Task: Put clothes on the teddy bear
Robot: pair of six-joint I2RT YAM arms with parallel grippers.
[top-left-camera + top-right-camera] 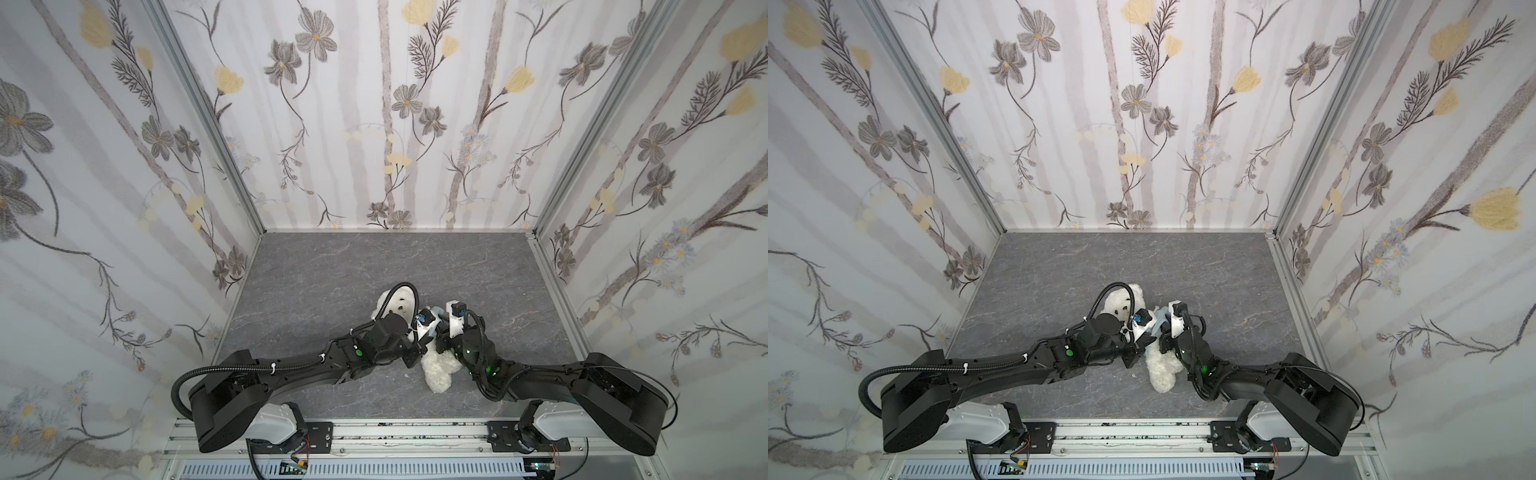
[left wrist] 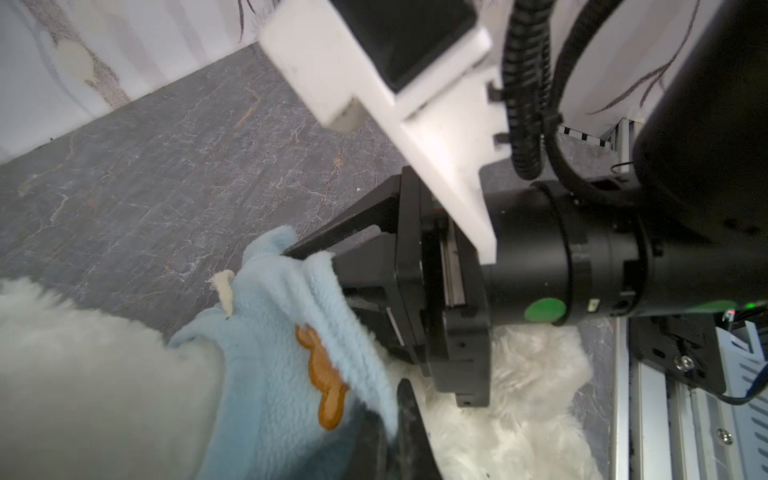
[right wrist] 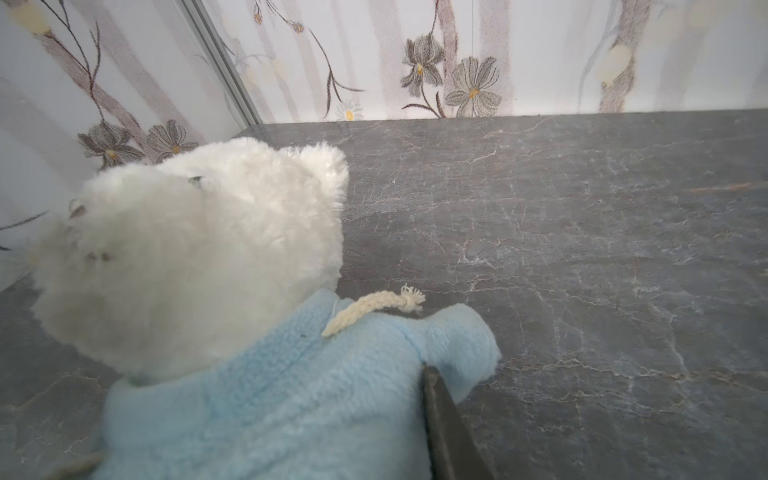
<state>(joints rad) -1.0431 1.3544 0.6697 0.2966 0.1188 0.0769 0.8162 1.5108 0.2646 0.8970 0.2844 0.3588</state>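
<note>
the teddy bear [image 1: 436, 372] lies on the grey worktop [image 1: 374, 266], near the front middle, right between the two arms - its head points to the back wall and its legs to the front. a fluffy blue hoodie [image 3: 291, 395] sits on its body, just under the white head, with a small cream cord [image 3: 370, 309] lying on top by the neck. the left end effector [image 2: 388, 428] is closed on the edge of the hoodie, next to the orange patch [image 2: 324, 374]. the right end effector [image 2: 311, 259] comes in from the other side and is closing on a fold of the hoodie - its two black fingers [image 2: 299, 248] are still a little apart with blue cloth between them.
</note>
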